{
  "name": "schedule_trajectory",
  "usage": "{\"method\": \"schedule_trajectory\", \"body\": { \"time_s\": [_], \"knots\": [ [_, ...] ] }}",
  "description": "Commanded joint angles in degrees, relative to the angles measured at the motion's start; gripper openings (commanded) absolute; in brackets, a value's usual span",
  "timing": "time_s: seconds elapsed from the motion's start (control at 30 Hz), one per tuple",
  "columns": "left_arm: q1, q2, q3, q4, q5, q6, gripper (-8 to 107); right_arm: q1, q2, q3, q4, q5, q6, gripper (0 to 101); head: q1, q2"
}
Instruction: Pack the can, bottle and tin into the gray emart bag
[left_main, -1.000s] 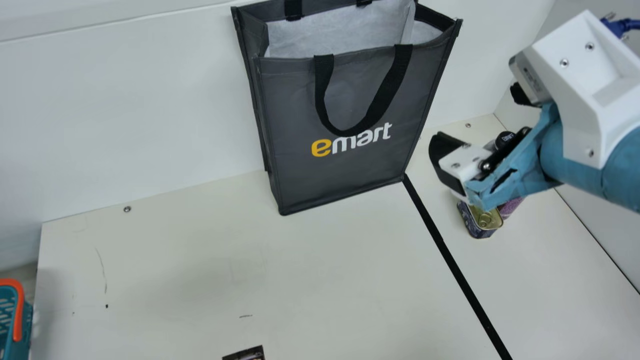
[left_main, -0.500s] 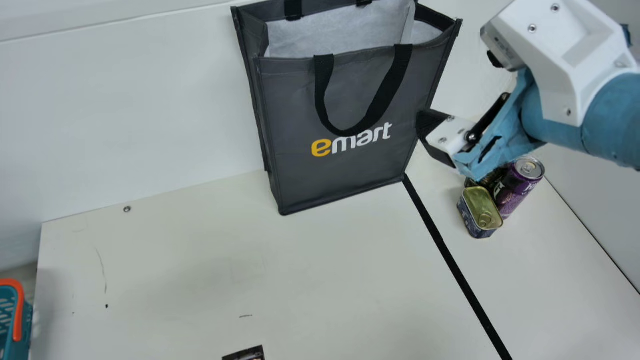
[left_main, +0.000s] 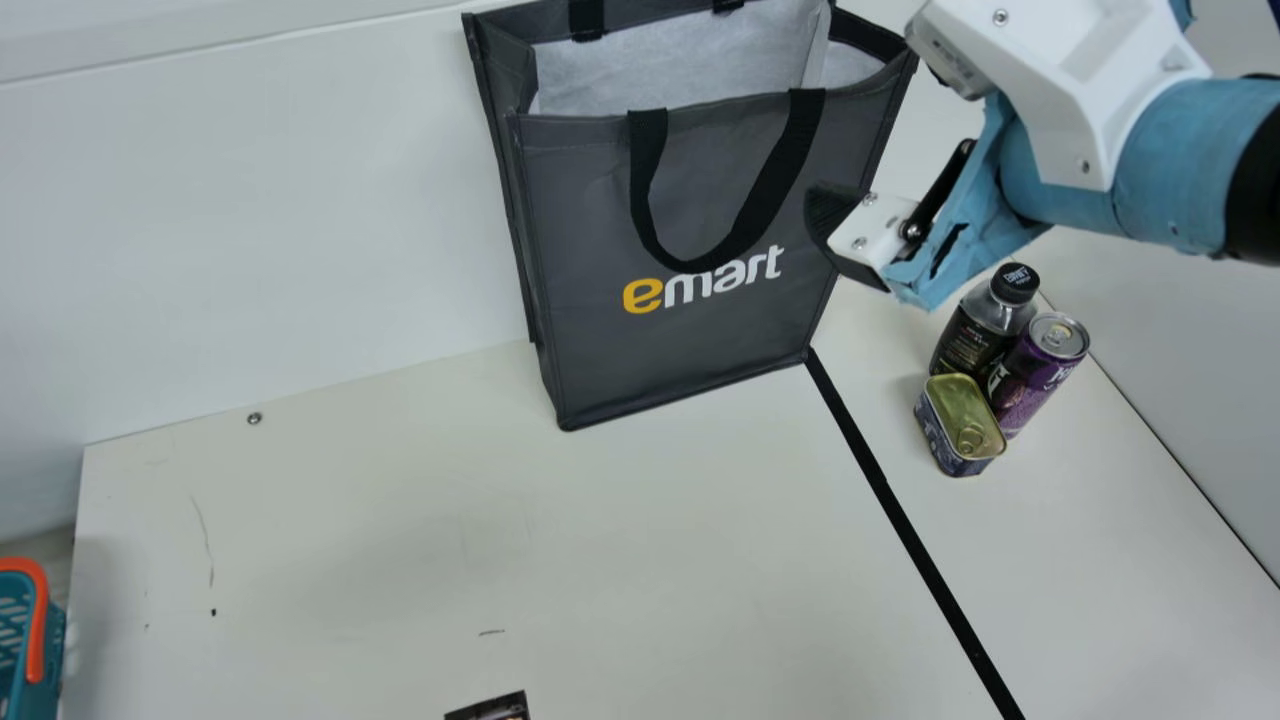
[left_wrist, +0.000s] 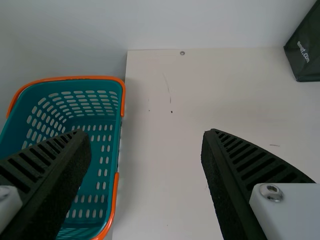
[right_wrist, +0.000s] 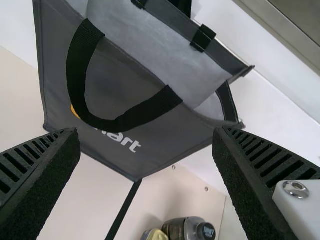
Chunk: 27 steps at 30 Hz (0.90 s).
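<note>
Main view: right arm (left_main: 1165, 165) has moved bagward (left_main: 700, 180), uncovering the bottle (left_main: 975, 335), which remains unpacked. Both arms' jaws stand spread, empty.

Main view: above and in front of the gray emart bag (left_main: 590, 230), tilted down. Left wrist: left of bag, looking down, shares basket (left_wrist: 75, 77) with main. Right wrist: nearest bag, rolled, shares its front and mouth with main.
</note>
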Motion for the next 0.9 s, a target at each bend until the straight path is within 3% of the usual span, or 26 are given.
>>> {"method": "schedule_trajectory", "body": {
  "time_s": [0.0, 0.87],
  "knots": [
    [0.0, 0.0, 0.0, 0.0, 0.0, 0.0, 90, 0.0, 0.7, -0.7, 0.7, 0.0, -1.2, 91, -1.3, -0.1],
    [0.0, 0.0, 0.0, 0.0, 0.0, 0.0, 90, 0.7, 11.4, -9.0, 7.1, 0.0, -16.1, 91, -1.3, -0.1]
  ]
}}
